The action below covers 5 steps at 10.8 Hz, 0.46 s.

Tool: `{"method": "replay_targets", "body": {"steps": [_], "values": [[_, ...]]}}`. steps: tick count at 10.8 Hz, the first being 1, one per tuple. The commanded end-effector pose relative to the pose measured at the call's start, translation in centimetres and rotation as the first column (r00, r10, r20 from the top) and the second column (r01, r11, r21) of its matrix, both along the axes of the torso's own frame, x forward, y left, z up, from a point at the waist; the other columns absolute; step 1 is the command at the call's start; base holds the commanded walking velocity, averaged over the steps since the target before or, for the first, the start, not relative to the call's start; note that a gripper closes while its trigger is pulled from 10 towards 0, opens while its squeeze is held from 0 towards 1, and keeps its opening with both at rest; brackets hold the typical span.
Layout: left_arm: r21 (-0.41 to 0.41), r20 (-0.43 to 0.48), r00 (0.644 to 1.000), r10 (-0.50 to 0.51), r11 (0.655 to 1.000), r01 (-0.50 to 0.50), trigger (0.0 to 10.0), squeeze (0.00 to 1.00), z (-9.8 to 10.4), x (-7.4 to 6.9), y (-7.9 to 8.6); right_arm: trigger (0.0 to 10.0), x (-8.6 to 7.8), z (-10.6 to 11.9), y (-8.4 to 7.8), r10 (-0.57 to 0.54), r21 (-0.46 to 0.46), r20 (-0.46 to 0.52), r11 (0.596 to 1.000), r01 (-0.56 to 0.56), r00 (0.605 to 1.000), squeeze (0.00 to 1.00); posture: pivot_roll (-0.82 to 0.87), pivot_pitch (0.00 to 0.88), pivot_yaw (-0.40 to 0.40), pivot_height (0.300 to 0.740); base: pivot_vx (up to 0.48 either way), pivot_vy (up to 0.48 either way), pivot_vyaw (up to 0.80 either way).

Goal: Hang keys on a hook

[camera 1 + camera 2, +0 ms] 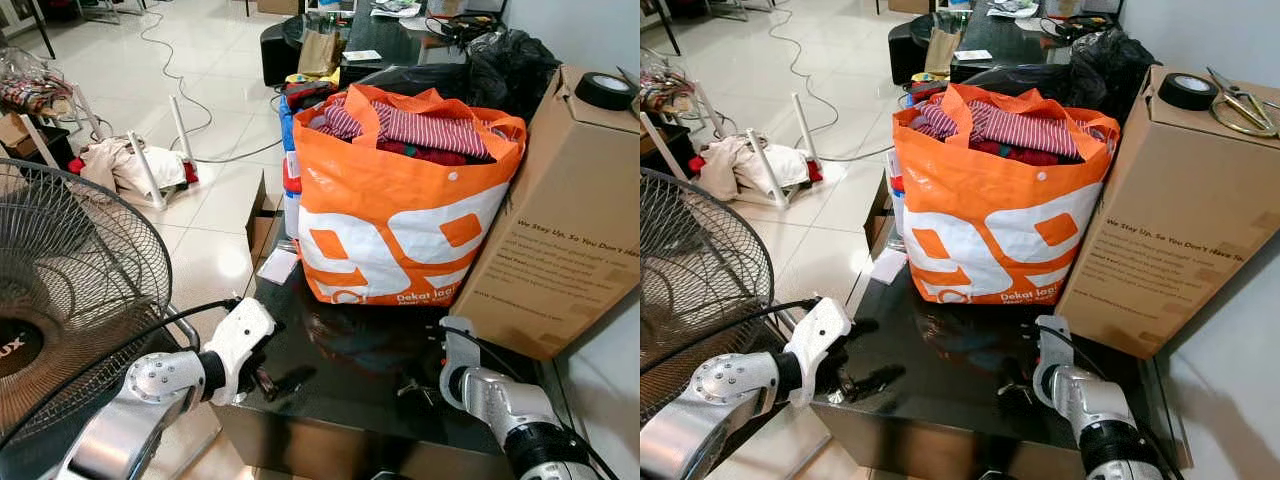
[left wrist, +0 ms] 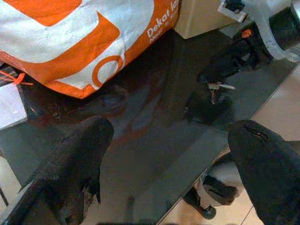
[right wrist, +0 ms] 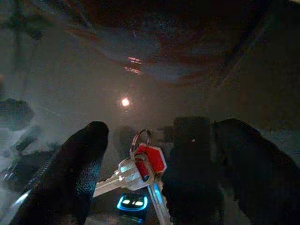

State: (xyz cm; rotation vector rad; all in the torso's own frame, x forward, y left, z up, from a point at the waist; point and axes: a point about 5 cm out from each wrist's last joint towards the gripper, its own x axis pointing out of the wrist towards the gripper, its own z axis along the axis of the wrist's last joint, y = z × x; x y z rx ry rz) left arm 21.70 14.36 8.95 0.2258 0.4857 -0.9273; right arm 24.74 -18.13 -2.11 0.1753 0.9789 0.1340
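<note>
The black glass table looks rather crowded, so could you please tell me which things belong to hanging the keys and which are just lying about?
Belong to the job:
- keys on the black glass table
- right claw, open around them

Just lying about:
- orange bag of clothes
- cardboard box
- tape roll
- scissors
- fan
- left claw, open, off the keys

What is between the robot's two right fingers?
The keys, with a red tag, lie on the dark glass table between the right gripper fingers, in the right wrist view.
</note>
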Motion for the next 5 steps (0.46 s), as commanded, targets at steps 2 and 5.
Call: {"method": "replay_targets", "body": {"steps": [2,5], "values": [[0.004,0.009,1.0,-0.011,1.0,0.011,10.0,0.0,0.39,0.22,0.1,0.0,-0.38,-0.01,-0.11,0.004,0.004,-0.015,1.0,-0.004,1.0,0.0,-0.02,0.0,-0.013,0.74,0.0,0.0,0.0],[0.004,0.01,1.0,-0.01,1.0,0.01,10.0,0.0,0.41,0.27,0.14,0.0,-0.41,0.1,-0.08,0.006,0.007,-0.016,1.0,-0.006,1.0,0.0,-0.03,0.0,-0.011,0.74,0.0,0.0,0.0]]}}
